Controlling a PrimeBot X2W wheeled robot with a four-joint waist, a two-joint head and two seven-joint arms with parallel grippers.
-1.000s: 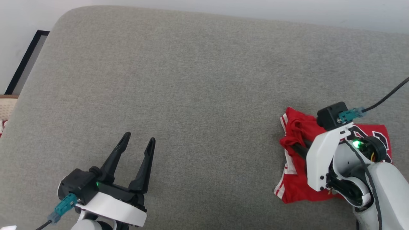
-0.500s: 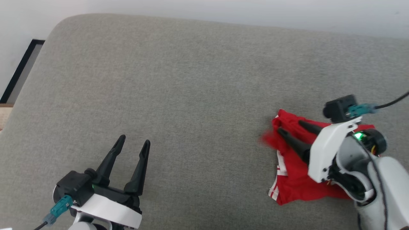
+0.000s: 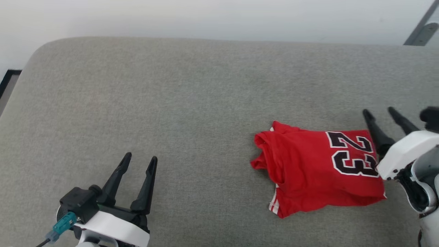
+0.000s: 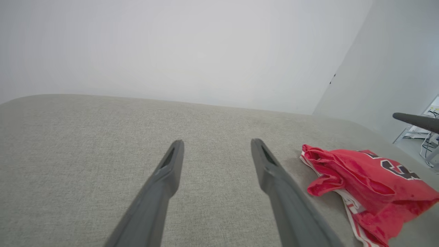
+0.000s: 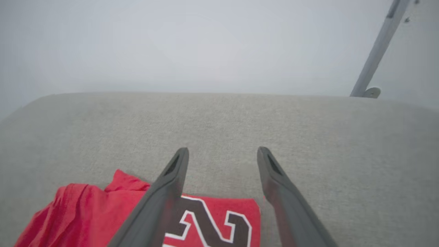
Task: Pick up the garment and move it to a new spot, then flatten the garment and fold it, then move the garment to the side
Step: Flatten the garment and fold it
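Head view is showing the left pincer (image 3: 140,157) hovering at the lower left over the grey cushion (image 3: 171,96), its two dark fingers standing spread with nothing between them. Further right, the garment (image 3: 308,171) is lying folded on the cushion, well apart from that pincer, its bunched red edge and striped trim facing left and the black number 23 showing toward its right end. At the far right, the right pincer (image 3: 378,110) is hanging just beside the garment's right edge, fingers spread and gripping nothing, their tips pointing over bare cushion beyond the garment.
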